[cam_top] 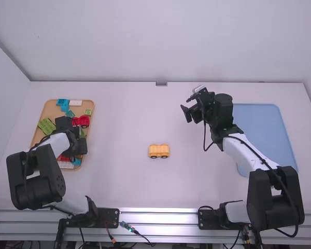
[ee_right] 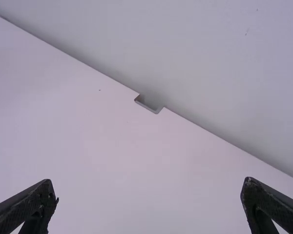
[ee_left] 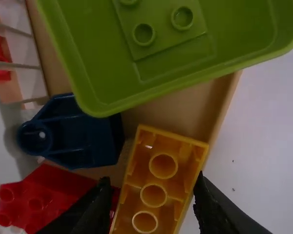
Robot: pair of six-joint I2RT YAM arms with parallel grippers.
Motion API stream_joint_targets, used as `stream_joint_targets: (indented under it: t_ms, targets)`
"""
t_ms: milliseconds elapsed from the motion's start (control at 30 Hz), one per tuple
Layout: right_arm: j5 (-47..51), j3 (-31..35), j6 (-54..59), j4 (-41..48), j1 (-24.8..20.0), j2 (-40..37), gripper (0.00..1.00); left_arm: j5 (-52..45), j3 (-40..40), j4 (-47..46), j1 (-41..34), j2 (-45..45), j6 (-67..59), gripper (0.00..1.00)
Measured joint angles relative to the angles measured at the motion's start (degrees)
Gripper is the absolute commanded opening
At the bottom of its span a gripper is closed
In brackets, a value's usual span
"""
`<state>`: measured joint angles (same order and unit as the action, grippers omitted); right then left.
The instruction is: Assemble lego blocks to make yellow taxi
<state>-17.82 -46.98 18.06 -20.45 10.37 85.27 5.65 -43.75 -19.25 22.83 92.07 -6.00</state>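
Observation:
My left gripper (cam_top: 79, 150) is down over the right side of the parts tray (cam_top: 41, 117). In the left wrist view, the left gripper (ee_left: 154, 192) is open, with its fingers on either side of a yellow-orange block (ee_left: 153, 195) whose hollow underside shows. Whether they touch it, I cannot tell. A yellow car-like piece with dark wheels (cam_top: 159, 151) stands mid-table. The right gripper (cam_top: 190, 110) is held over the table right of the middle; in the right wrist view the right gripper (ee_right: 149, 195) is open with nothing between its fingers.
Around the yellow-orange block lie a green tray-shaped piece (ee_left: 171, 68), a dark blue block (ee_left: 83, 134) and a red block (ee_left: 44, 200). Green, red, teal and white pieces fill the tray. A blue tray (cam_top: 269, 132) lies at the right, partly beneath the right arm.

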Motion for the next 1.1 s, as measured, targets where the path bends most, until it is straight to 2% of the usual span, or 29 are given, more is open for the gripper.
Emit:
stream_joint_targets:
  t_ms: [167,367,833,867,933,1033,1100]
  targets:
    - [0.00,-0.02,0.04,0.04,0.02,0.00,0.99,2.45,0.02,-0.13,0.90,-0.37,0.09,0.52]
    - [-0.02,0.00,0.07,0.04,0.00,0.00,1.00,2.51,1.77,2.12,0.96,-0.81,-2.03,0.55]
    - [0.00,-0.02,0.11,-0.04,0.02,0.00,1.00,-0.15,2.69,6.08,0.96,-1.03,-1.92,0.51]
    - [-0.02,-0.02,0.22,-0.02,0.02,0.00,1.00,-0.55,2.84,6.36,0.96,-1.03,-1.62,0.45]
    - [-0.02,-0.02,0.22,-0.04,0.02,0.00,1.00,-0.55,2.89,6.49,0.98,-1.03,-1.60,0.43]
    - [0.00,-0.02,0.09,-0.07,0.00,0.00,0.99,-0.70,2.89,6.40,1.01,-1.03,-1.49,0.55]
    - [0.00,-0.02,0.24,-0.07,0.02,0.00,1.00,-0.46,2.89,6.01,1.07,-1.03,-1.25,0.56]
